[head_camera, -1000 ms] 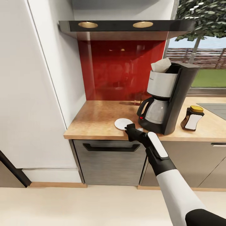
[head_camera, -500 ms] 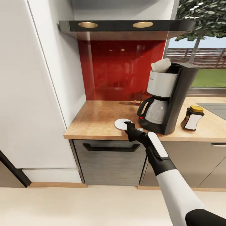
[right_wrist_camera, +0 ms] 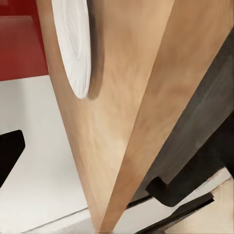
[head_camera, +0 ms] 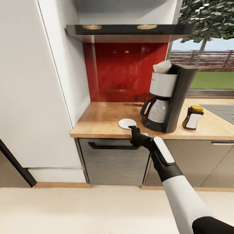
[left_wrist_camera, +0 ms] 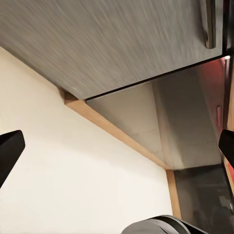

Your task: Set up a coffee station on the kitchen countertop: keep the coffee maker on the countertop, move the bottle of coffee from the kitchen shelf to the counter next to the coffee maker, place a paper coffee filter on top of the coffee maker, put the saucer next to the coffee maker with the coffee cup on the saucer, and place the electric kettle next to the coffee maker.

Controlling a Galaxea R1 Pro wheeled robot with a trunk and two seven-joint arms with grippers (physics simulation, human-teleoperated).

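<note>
The coffee maker (head_camera: 167, 99) stands on the kitchen countertop (head_camera: 100, 118) with the paper coffee filter (head_camera: 162, 67) sticking out of its top. To its right stands the bottle of coffee (head_camera: 192, 117). The white saucer (head_camera: 127, 123) lies flat in front and to the left of the machine, bare. My right gripper (head_camera: 134, 130) hovers open at the counter's front edge, just in front of the saucer (right_wrist_camera: 73, 44) and apart from it. My left gripper (left_wrist_camera: 117, 151) is open over the floor by the grey drawer fronts. The kitchen shelf (head_camera: 130, 30) hangs above. The coffee cup and electric kettle are out of view.
A tall white cabinet (head_camera: 35, 97) walls off the counter's left end. A red backsplash (head_camera: 123, 71) closes the back. The sink (head_camera: 222, 110) sits at the far right. Below the counter is a grey drawer front with a dark handle (head_camera: 113, 146).
The whole view has shifted, so the camera has moved. My right gripper, whose finger lay over the saucer's near rim, has drawn back to the counter edge, and the saucer stays on the counter.
</note>
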